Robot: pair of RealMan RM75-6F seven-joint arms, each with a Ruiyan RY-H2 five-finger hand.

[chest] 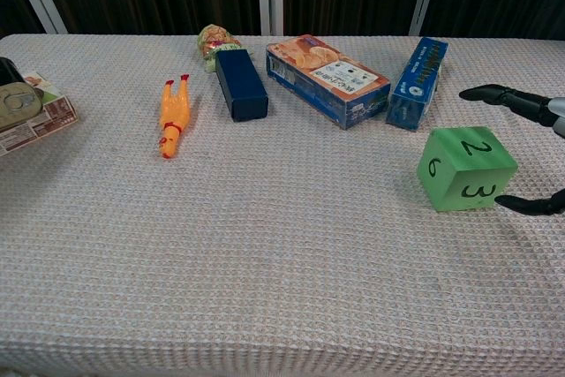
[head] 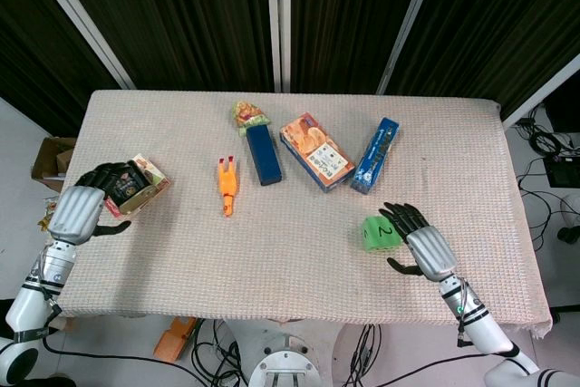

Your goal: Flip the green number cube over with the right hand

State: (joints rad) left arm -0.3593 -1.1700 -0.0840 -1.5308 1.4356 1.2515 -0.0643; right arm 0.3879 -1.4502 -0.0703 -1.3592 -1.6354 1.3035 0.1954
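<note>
The green number cube (head: 379, 233) (chest: 466, 169) sits on the cloth on the table's right half. It is turned at an angle, showing 2 on top and 6 and 3 on its sides. My right hand (head: 421, 246) is just right of it, fingers spread. In the chest view only its fingertips (chest: 519, 103) show at the right edge. The upper ones are clear of the cube, and the thumb tip is close to the cube's lower right corner. My left hand (head: 82, 210) is raised above the table's left edge at a small food box.
An orange rubber chicken (head: 227, 186), a dark blue box (head: 264, 154), an orange snack box (head: 315, 152) and a blue packet (head: 375, 154) lie across the back half. A food box with a tin (head: 138, 186) lies at the far left. The table's front edge is well clear of the cube.
</note>
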